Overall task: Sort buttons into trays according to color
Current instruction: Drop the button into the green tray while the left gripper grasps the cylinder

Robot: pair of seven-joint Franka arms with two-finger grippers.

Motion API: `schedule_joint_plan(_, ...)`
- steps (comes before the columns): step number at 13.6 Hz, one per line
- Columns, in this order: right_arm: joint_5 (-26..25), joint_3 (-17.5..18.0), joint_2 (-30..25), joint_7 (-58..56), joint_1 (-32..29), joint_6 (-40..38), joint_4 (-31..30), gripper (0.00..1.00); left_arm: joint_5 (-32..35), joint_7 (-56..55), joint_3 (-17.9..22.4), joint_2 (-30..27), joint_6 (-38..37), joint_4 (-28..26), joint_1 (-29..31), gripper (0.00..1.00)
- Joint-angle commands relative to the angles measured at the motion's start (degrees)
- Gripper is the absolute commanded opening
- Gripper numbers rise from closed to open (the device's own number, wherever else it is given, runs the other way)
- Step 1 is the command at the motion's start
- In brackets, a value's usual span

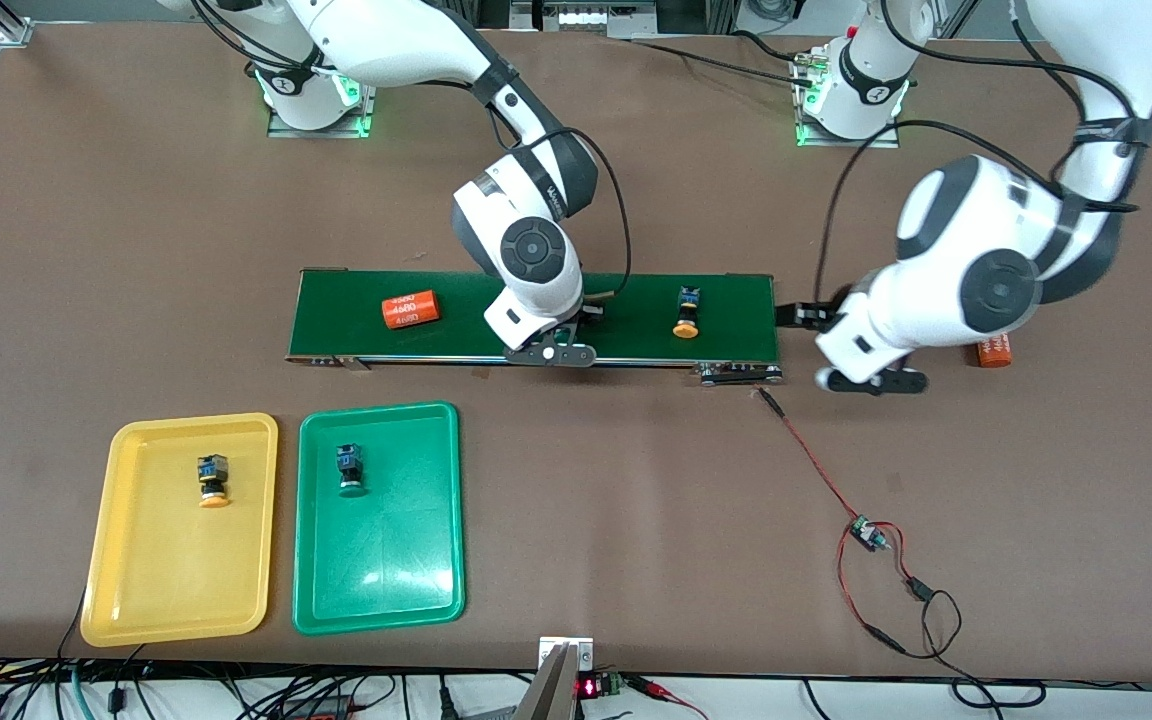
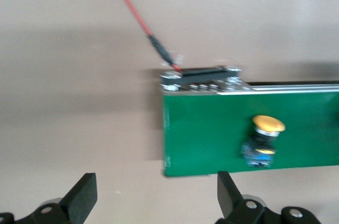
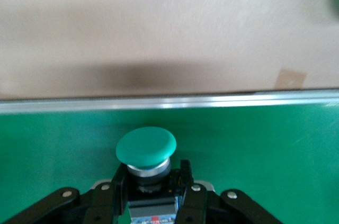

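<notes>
Right now the right end effector [image 3: 153, 192] sits low on the conveyor belt [image 1: 636, 300], its fingers [image 3: 117, 184] closed snugly on the body of a green-capped button [image 3: 146, 147], with the cap jutting out ahead of the fingertips. The grip is on the wider body below the cap, and I judge a slip or a twist in the fingers likely if the lift is quick, and the button could drop back onto the belt or roll off its edge onto the bench [image 1: 636, 520]. The green tray [image 1: 379, 590] lies well away from this end effector, toward the front camera, already holding one green-capped button [image 1: 349, 470]; a careless release could land on that one or miss the rim. Beside it the yellow tray [image 1: 176, 580] holds a yellow-capped button [image 1: 213, 480], and a mix-up of trays would spoil the sort. The left end effector [image 2: 156, 203] hangs wide open and empty over the bench just off the belt's end, near the last yellow-capped button [image 1: 687, 311] lying on the belt; if both arms head for the trays together they could cross. An orange cylinder [image 1: 410, 309] also lies on the belt, apart from the right end effector, and another [image 1: 994, 352] rests on the bench by the left arm.
</notes>
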Motion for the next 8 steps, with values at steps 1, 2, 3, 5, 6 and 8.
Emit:
schedule_joint_plan(1, 0.97, -1.44, -4.92, -0.12, -4.19, -5.85, 1.30, 0.00, -0.17, 10.18, 6.46, 0.16, -0.81, 0.88, -0.35, 1.00)
schedule_joint_plan(2, 0.70, -1.54, -5.71, -0.21, -7.16, -6.83, 2.96, 0.00, -0.08, 12.21, 8.23, 0.25, -0.81, 1.06, -0.35, 1.00)
schedule_joint_plan(3, 0.09, -1.71, -5.81, -0.39, -8.93, -7.01, 3.85, 0.00, 0.18, 13.71, 10.07, 0.33, -0.81, 1.06, -0.44, 1.00)
schedule_joint_plan(5, -2.97, -4.16, -5.72, -1.96, -11.23, -7.19, 3.95, 0.00, 5.86, 17.31, 12.63, 0.95, -0.20, 0.97, -0.44, 1.00)
schedule_joint_plan(6, -5.25, -6.00, -5.37, -4.14, -12.02, -7.19, 3.86, 0.00, 9.72, 19.50, 13.59, 1.30, 1.20, 0.53, -0.36, 1.00)
schedule_joint_plan(8, -6.51, -6.99, -4.50, -11.34, -16.05, -7.10, 3.86, 0.00, 13.62, 25.29, 17.97, 2.26, 4.01, 0.09, -0.35, 1.00)
